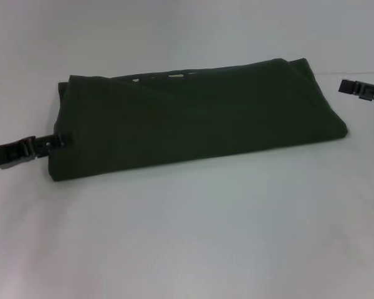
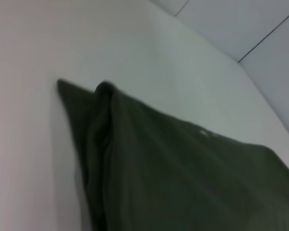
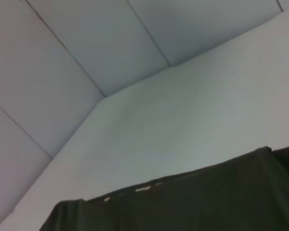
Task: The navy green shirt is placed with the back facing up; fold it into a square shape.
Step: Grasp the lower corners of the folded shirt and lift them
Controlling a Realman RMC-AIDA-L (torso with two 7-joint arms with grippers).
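A broad white table (image 1: 193,237) is seen carrying the navy green shirt (image 1: 193,121), a large dark olive-green cotton T-shirt already doubled into a long thick band that lies across the middle of the surface. Pale lettering is glimpsed along its far edge, where an under layer peeks out. The cloth is judged soft, limp and light, with nothing stiff in it: stacked layers are likely to slide over one another and sag if lifted from one spot. A hold at the corners of a short end, with all layers pinched together, is judged the safest way for the band to be carried over onto itself into a square.

The left gripper (image 1: 57,141), a slim black claw reaching in from the table's left side, is seen touching the shirt's left short edge at its near part; whether its fingers are pinching the cloth or merely resting against it cannot be told. The right gripper (image 1: 361,90) is held just off the shirt's right end, apart from the fabric, and its fingers' state cannot be told either.
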